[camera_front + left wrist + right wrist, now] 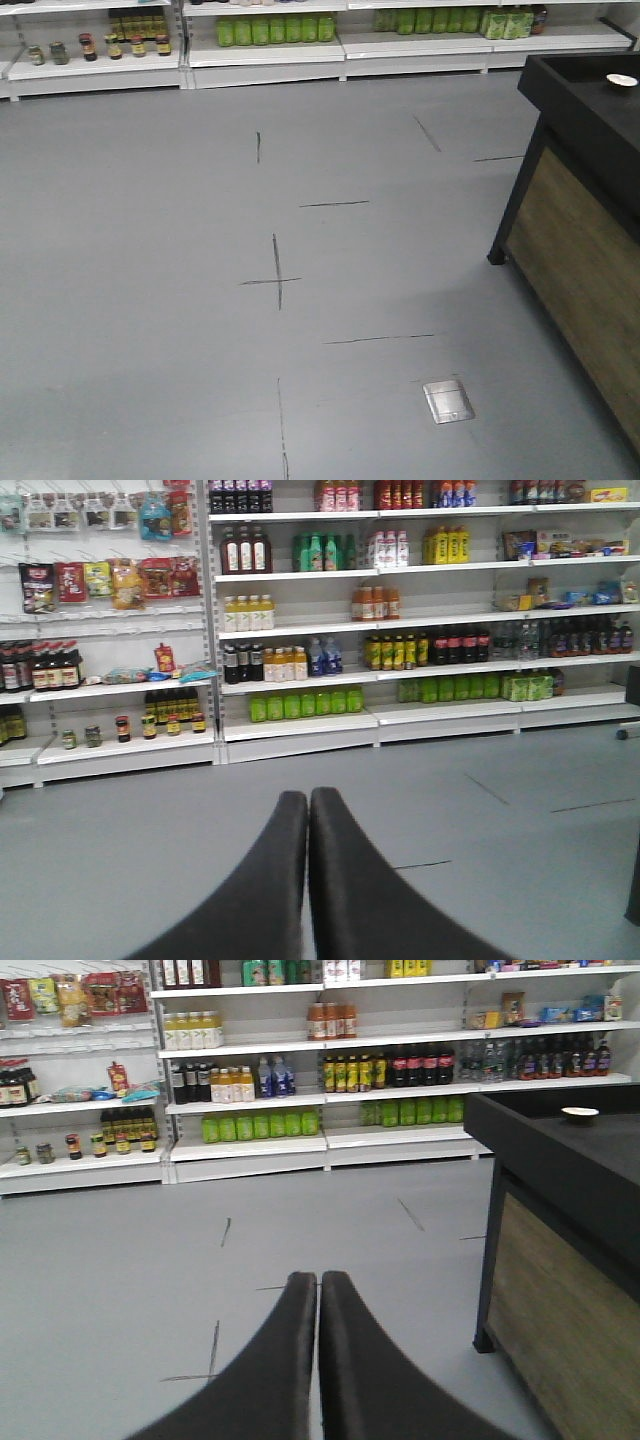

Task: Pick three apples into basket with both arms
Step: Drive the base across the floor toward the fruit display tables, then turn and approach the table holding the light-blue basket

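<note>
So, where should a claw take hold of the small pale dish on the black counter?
Probably by its rim, coming from above: the dish sits flat and low on the counter, so its sides offer little to pinch. It is too small here to judge the rim's thickness.

I see a grey floor (150, 300), smooth and matt, with a shiny metal plate (448, 401) set in it. The counter (585, 260) has a wood-grain side and a matt black frame. The left gripper (308, 800) and the right gripper (318, 1282) look matt black. The shelves (300, 732) are smooth and white.
</note>
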Available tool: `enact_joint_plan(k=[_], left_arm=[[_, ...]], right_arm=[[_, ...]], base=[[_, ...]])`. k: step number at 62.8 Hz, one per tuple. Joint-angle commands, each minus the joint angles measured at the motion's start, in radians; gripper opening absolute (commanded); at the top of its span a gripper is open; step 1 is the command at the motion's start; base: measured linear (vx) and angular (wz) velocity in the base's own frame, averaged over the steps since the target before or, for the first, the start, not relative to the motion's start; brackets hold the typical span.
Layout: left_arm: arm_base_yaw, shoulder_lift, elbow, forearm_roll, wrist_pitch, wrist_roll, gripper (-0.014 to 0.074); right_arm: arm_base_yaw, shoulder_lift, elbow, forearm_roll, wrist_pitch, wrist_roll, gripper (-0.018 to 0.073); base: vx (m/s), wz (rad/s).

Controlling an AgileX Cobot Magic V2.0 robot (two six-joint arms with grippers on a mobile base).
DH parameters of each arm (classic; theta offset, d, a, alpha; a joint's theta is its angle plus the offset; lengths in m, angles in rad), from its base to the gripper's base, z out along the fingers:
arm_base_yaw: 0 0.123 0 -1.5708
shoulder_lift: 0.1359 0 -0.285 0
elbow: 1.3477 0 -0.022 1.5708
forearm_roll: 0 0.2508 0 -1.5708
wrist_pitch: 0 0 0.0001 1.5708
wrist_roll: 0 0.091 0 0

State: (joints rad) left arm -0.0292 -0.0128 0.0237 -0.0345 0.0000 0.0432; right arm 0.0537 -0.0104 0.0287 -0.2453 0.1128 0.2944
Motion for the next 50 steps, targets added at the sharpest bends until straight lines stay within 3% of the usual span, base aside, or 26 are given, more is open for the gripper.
enact_joint_plan(k=[1, 50], left_arm=[[0.0, -0.014, 0.024, -0.01, -0.066, -0.003, -0.0006], [0.0, -0.014, 0.024, -0.01, -0.066, -0.003, -0.0006]], right_arm=[[-0.005, -0.011, 0.013, -0.013, -0.073, 0.0, -0.0004], [-0.005, -0.011, 0.013, -0.013, -0.073, 0.0, -0.0004]], base=[[0.21, -0.38], [0.2, -0.54]])
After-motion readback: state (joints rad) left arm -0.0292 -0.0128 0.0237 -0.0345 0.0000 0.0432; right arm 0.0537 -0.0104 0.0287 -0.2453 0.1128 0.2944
